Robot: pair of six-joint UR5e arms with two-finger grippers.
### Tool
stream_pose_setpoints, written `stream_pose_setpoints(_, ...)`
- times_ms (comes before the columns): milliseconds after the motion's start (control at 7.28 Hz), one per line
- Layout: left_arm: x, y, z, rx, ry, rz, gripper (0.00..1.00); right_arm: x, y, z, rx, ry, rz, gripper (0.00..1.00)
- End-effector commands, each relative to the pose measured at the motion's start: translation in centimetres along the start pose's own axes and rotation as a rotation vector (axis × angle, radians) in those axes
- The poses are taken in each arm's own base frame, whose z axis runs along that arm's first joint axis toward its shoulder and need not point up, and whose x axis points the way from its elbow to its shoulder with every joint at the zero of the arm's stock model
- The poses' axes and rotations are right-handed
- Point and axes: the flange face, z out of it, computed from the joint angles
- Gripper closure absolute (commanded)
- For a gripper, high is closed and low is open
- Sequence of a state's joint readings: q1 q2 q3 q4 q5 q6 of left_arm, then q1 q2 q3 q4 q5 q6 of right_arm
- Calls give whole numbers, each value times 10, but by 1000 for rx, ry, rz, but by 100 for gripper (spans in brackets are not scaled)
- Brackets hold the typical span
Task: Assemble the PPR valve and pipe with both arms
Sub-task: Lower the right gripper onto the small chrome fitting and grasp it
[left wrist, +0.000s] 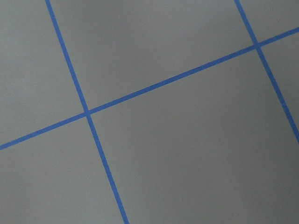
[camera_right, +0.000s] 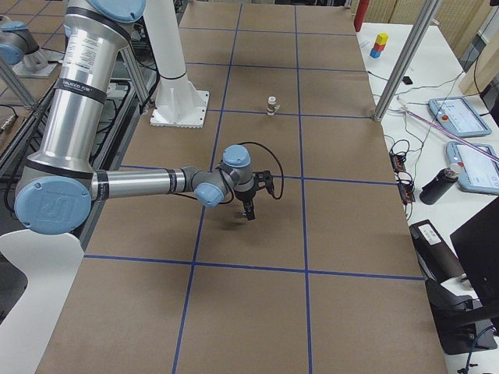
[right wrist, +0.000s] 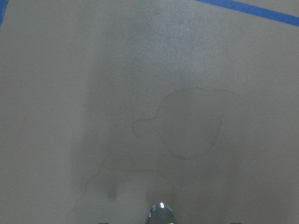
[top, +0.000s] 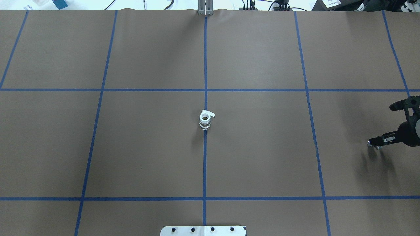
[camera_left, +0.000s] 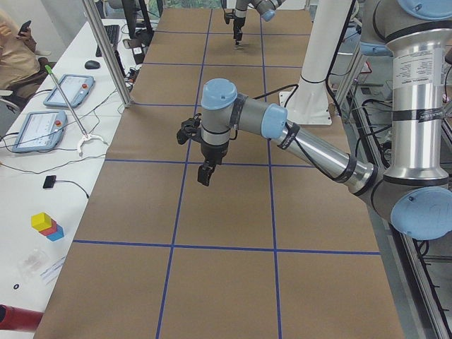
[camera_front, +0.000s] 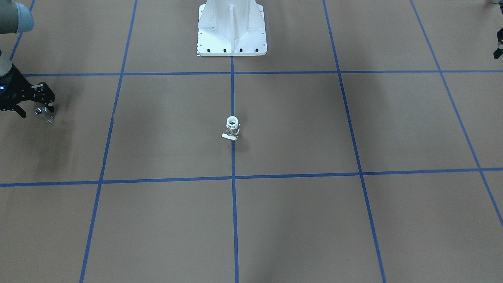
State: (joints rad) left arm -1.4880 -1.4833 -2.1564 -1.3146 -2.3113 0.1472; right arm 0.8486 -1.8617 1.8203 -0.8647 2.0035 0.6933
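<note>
At the bottom edge of the right wrist view, closest to the lens, sits the pipe: a small, shiny silver stub with a rounded head that catches a bright glint. The right claw is open above it and pointing down. The pipe's silver body pokes out just under the black tips, and its shadow falls on the brown surface below.

The PPR valve is well apart from that claw, off toward the robot's left of it. It stands upright and alone on the blue tape line that runs down the middle of the surface. Its upper end is a white plastic ring, open at the top with a dark, brassy bore inside. Under the ring comes a short silvery metal middle, stubby and ribbed. A flat, pale handle tab sticks out from the side that faces away from the robot. The valve lies roughly between the two claws, out in front of the white pedestal.

The left claw hangs fingers-down above the surface, far from the valve on its other side. Only a black sliver of it shows at the edge of the front-facing view, so I cannot tell whether it is spread or pressed together. Its wrist camera shows only brown surface crossed by blue tape.
</note>
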Motion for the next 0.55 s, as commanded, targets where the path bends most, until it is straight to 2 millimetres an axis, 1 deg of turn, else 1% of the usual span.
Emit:
stream_pose_setpoints(0, -1, 0, 1, -2, 1, -2, 0, 1, 1, 5, -5, -2, -1, 42)
stream_pose_setpoints(137, -3, 0, 4, -7, 2, -5, 0, 0, -2, 8, -6, -2, -3, 42)
stream_pose_setpoints(412, -3, 0, 4, -8, 0, -5, 0, -1, -2, 8, -6, -4, -3, 43)
